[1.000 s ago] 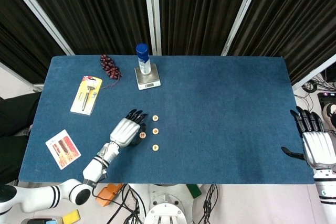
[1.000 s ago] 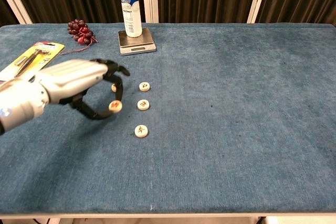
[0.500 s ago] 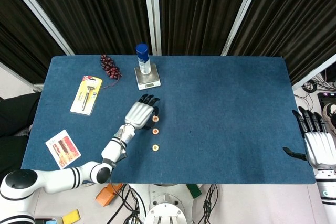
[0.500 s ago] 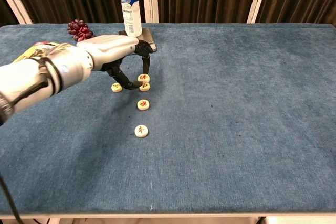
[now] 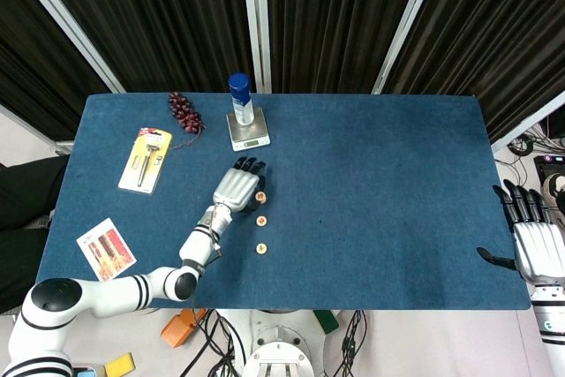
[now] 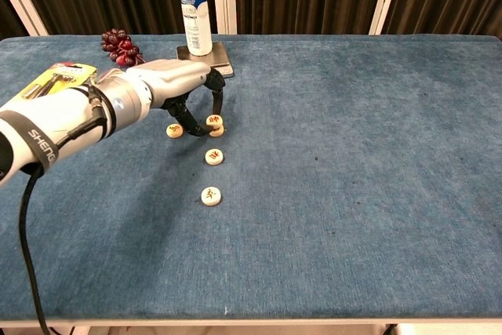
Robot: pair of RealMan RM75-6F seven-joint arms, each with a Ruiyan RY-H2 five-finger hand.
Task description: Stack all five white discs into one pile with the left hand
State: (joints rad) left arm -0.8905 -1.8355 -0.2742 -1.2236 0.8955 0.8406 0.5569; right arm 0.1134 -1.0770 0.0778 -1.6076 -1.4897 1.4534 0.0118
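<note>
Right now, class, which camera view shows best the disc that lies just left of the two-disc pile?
The chest view: there the lone disc lies in plain sight on the cloth beneath the left hand, beside the pile. In the head view the left hand covers that spot, so the disc does not show.

silver-backed left hand (image 6: 174,82) with black fingers, white arm ringed in black, "sheng" lettering, black cable, matching right hand (image 5: 535,245)
</note>
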